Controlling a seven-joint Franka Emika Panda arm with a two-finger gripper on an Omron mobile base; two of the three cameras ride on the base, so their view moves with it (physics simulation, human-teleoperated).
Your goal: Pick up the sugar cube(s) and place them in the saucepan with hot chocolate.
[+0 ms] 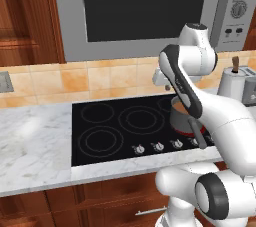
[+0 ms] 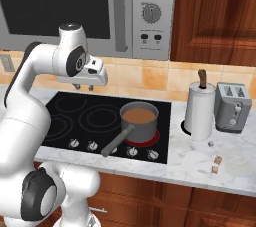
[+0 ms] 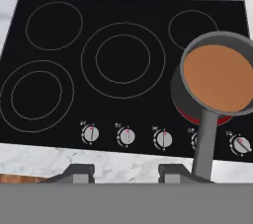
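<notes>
Saucepan point(image 2: 138, 121) of hot chocolate on glowing right-front burner of cooktop point(image 2: 65, 116), handle toward front. Three sugar cubes point(image 2: 218, 159) on counter point(image 2: 200, 163) near paper-towel roll point(image 2: 200, 111). Gripper point(image 2: 85, 87) high over cooktop, fingers spread, holding nothing.

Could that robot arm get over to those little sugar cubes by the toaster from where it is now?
Probably yes: the end effector hangs open above the cooktop, and the sugar cubes lie on open counter, though the paper-towel roll stands near the path.

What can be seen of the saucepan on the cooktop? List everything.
The small round grey metal saucepan stands upright on the black glass cooktop, on its front right burner, which glows red beneath it. Smooth brown liquid fills it nearly to the rim. Its long straight grey handle points toward the front edge, over the knobs. Nothing else touches it; the claw hovers apart.
</notes>
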